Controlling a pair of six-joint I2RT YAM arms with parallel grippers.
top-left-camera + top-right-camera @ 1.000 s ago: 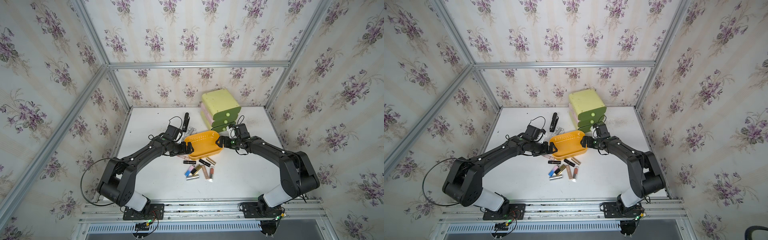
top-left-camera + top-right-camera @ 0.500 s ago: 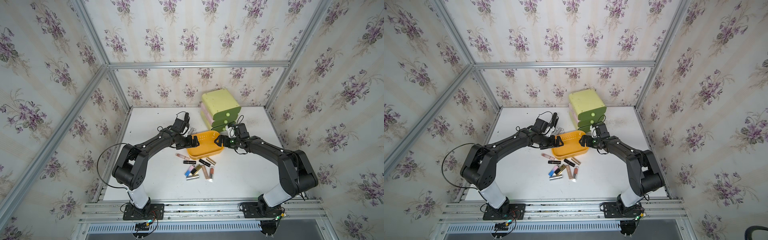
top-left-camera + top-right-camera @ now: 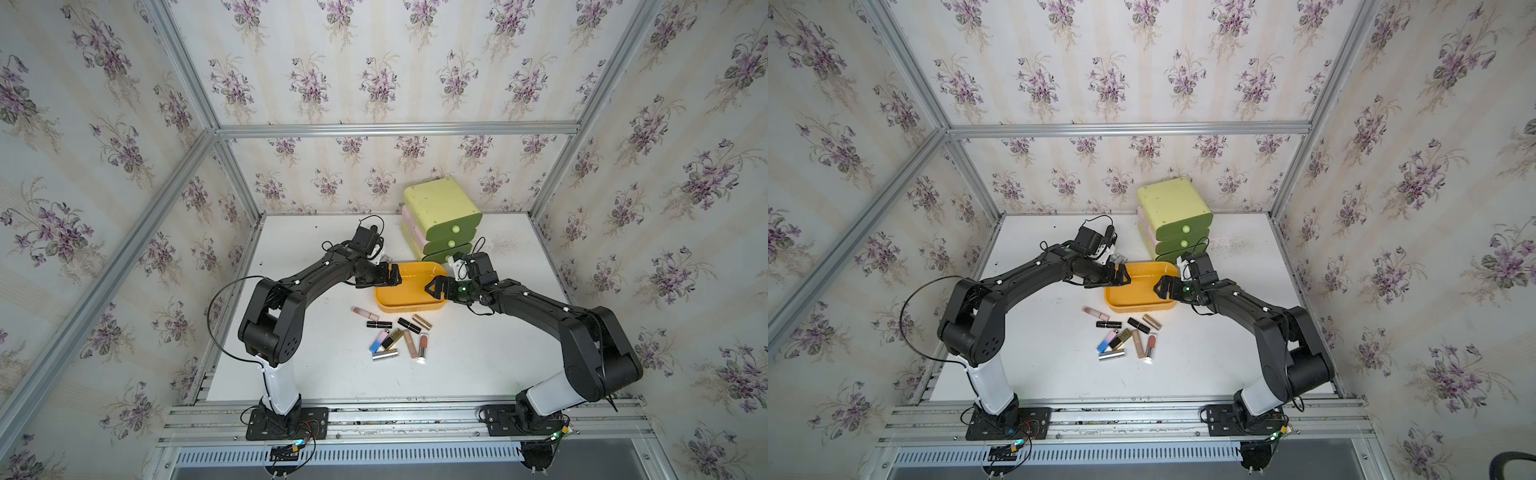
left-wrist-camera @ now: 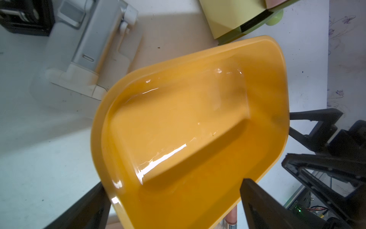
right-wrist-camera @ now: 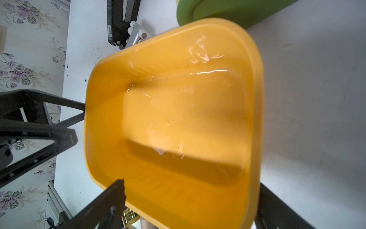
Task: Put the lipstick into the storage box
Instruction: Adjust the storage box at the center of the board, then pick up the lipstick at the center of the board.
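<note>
Both spread wide, left gripper (image 3: 393, 276) and right gripper (image 3: 433, 289) are flanking the storage box (image 3: 409, 308) at nine and three o'clock; lipsticks (image 3: 392, 337) are lying at its six o'clock on open white table (image 3: 478, 365).

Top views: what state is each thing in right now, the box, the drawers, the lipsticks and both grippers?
storage box, empty
lipsticks, lying loose on the table in front of the box, none inside
drawer unit, all three drawers look shut
left gripper, open, at one short end of the box, no lipstick held
right gripper, open, at the opposite end, no lipstick held
</note>
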